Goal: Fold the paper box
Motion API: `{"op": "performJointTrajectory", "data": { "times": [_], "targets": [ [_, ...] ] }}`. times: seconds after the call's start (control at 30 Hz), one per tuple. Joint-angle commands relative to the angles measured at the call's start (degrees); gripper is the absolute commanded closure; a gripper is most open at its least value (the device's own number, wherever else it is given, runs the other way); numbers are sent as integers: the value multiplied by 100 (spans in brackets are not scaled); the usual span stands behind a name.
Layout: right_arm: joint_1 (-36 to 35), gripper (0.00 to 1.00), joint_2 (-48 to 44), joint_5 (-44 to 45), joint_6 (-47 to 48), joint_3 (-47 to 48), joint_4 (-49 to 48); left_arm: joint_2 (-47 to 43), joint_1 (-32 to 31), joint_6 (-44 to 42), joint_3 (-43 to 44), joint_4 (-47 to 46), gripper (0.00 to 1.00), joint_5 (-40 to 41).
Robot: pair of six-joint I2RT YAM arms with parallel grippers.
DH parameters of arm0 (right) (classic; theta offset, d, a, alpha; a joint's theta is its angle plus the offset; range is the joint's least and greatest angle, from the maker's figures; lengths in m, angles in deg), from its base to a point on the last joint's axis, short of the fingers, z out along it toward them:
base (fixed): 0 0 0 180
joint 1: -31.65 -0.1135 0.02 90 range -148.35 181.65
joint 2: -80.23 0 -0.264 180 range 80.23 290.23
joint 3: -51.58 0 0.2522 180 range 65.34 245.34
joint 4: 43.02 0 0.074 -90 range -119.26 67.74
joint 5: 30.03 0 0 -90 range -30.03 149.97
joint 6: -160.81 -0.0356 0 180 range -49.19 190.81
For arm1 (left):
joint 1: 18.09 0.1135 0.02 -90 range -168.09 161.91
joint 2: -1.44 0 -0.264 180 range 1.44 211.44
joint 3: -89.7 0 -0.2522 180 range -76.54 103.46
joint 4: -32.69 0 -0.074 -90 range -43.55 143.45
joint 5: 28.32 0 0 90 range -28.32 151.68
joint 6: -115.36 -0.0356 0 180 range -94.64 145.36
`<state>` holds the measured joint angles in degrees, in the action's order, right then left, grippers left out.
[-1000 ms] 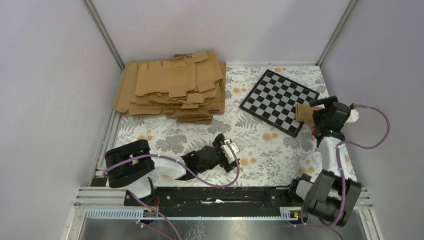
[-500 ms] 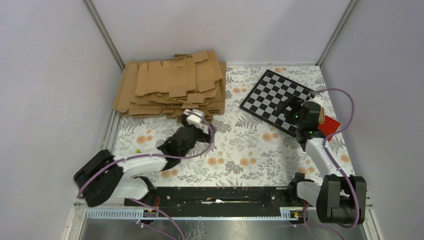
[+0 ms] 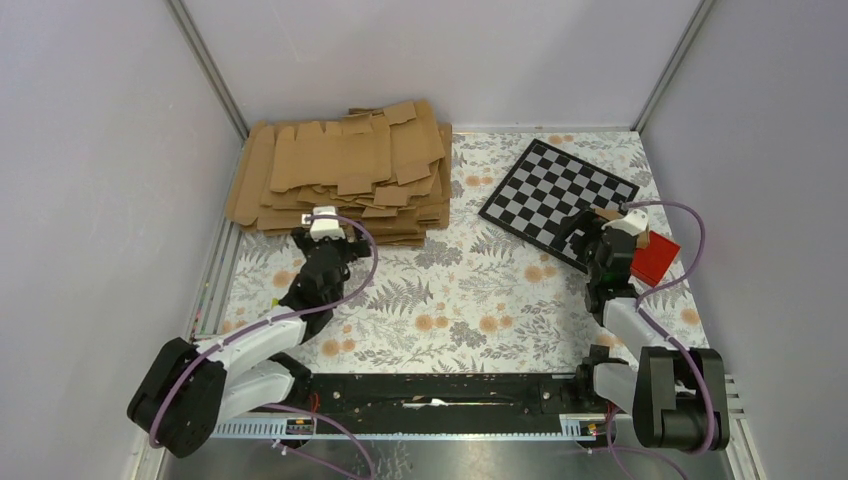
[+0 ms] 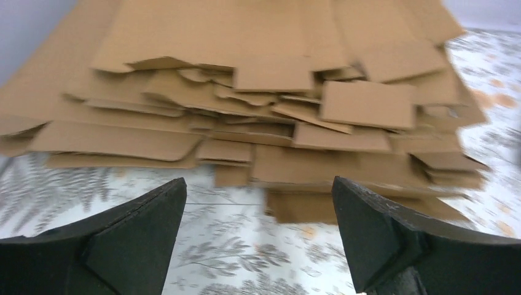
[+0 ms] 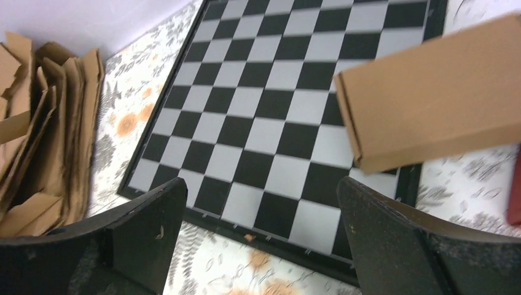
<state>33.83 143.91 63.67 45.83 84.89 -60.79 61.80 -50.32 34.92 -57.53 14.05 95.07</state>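
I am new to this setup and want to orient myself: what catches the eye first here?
The big pile of cardboard blanks at the far left dominates, with the open left end effector facing it. At the far right lies a checkerboard, a folded paper box overlapping its border, beside a red block.

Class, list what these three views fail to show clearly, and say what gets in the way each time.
Paper box: cut off by the right wrist view's right edge; in the top view the right end effector hides most of it.
Red block: only a sliver shows at the right wrist view's right edge.
Pile of blanks: blurred in the left wrist view; upper sheets cover lower ones, so no count.
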Motion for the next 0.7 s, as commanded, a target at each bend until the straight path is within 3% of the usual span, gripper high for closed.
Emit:
{"op": "performJointTrajectory", "data": {
  "times": [0.0,0.07,0.1,0.17,0.23,0.3,0.4,0.5,0.57,0.67],
  "targets": [
    [-24,0,410,759,1103,-341,-1809,63,600,-326,-277,-884,1,572],
    [-22,1,710,727,1277,-337,-1988,115,1044,-223,-266,-938,1,338],
    [-24,0,657,577,1355,-189,-1623,227,1251,-194,-321,-1152,1,234],
    [-31,0,749,451,1418,-323,-2068,640,1770,-97,-603,-1905,1,-72],
    [-32,0,612,431,1447,-337,-1898,1258,2214,11,-782,-2564,1,-562],
    [-33,0,512,382,1541,-458,-1899,1437,2306,-151,-553,-2255,2,-1018],
    [-32,0,637,396,1510,-726,-2077,1548,2337,-209,-479,-2288,4,-1051],
    [-33,0,1104,407,1613,-785,-2697,1713,2559,-519,-816,-3297,4,-1511],
    [-39,0,1208,381,1866,-702,-2736,2389,2980,-223,-828,-3978,6,-2007],
    [-41,0,1496,367,2022,-835,-3386,2599,3082,-271,-634,-3764,10,-2515]
  ]
}}
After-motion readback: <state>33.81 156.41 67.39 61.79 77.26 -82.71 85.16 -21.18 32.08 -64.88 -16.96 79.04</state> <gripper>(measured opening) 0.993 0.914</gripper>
